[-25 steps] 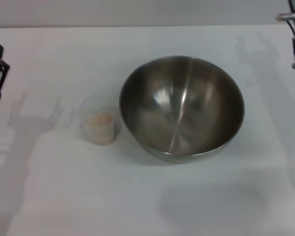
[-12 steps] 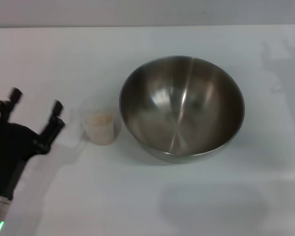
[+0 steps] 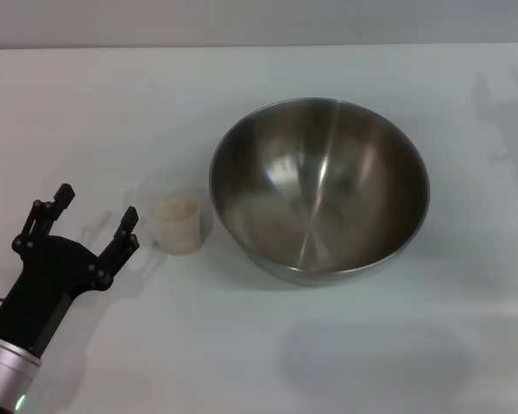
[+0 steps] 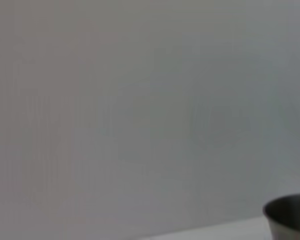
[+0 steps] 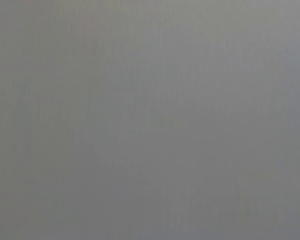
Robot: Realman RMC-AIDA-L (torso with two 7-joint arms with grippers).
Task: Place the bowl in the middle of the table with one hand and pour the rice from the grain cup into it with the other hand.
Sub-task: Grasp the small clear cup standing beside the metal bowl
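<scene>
The black left claw [image 3: 95, 212], fingers apart and empty, has advanced within a second to just beside the small transparent plastic grain cup [image 3: 177, 216] of pale rice [image 3: 176, 210], left of the wide stainless-steel bowl [image 3: 319, 190] mid-desk [image 3: 259, 362]; a grasp looks imminent, with the right claw now out of sight.

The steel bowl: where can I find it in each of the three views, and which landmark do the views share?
Head view: the bowl stands right of centre on the table, beside the grain cup.
Left wrist view: only a part of its rim shows, at the lower right corner.
Right wrist view: not in it; only a plain grey surface.
Shared landmark: the bowl's rim, in the head and left wrist views only.
</scene>
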